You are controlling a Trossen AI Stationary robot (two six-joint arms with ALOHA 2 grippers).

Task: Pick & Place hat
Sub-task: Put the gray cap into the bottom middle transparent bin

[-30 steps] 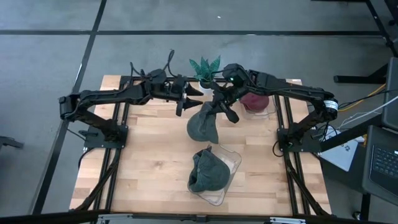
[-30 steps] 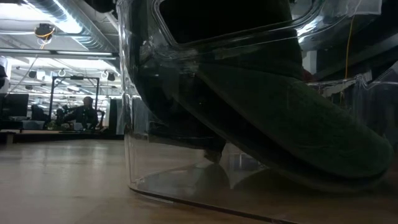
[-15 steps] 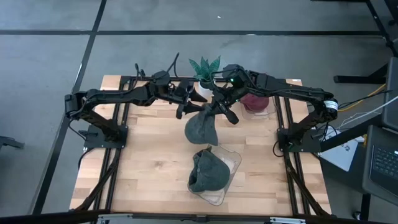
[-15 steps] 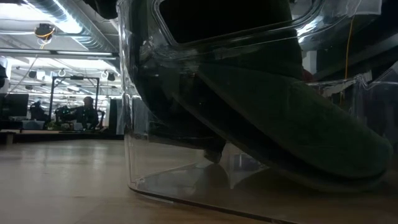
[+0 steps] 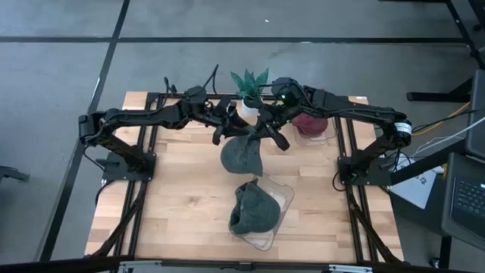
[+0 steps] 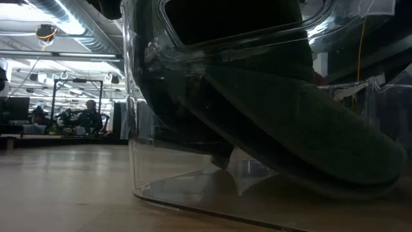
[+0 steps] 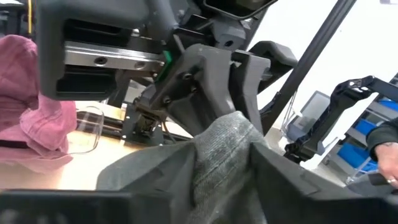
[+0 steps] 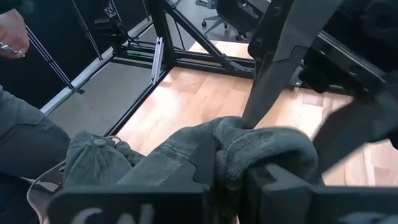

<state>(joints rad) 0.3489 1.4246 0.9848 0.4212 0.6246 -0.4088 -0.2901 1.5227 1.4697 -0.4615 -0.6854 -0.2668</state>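
A grey-green hat (image 5: pixel 242 157) hangs above the table's middle, between my two grippers. My left gripper (image 5: pixel 229 127) is at its top edge from the left and is closing on it. My right gripper (image 5: pixel 265 130) is at the same edge from the right, shut on it. A second grey-green hat (image 5: pixel 255 209) lies in a clear container (image 5: pixel 283 199) near the table's front; the low view shows it close up (image 6: pixel 290 129). A maroon hat (image 5: pixel 310 121) sits in another clear container at the far right. My left gripper is closing its two fingers on the hat's top edge (image 7: pixel 219 146), coming level from the table's left. The cloth bunches up between the fingers (image 7: pixel 283 171). The hat is lifted and hangs below. My right gripper pinches a bunched fold of the hat's top edge (image 8: pixel 258 146) between its fingers (image 8: pixel 202 158), coming from the table's right, slanting down. The rest of the hat hangs below, clear of the table as far as the high view shows.
A small green plant in a white pot (image 5: pixel 249 83) stands at the far edge, just behind the grippers. The maroon hat's container (image 5: pixel 326 135) is beside my right arm. Bare wood lies left and right of the front container. People show in the room beyond.
My left gripper has moved a little toward the table's front, at the hat's top edge beside my right gripper. The hanging hat has shifted a little toward the table's left.
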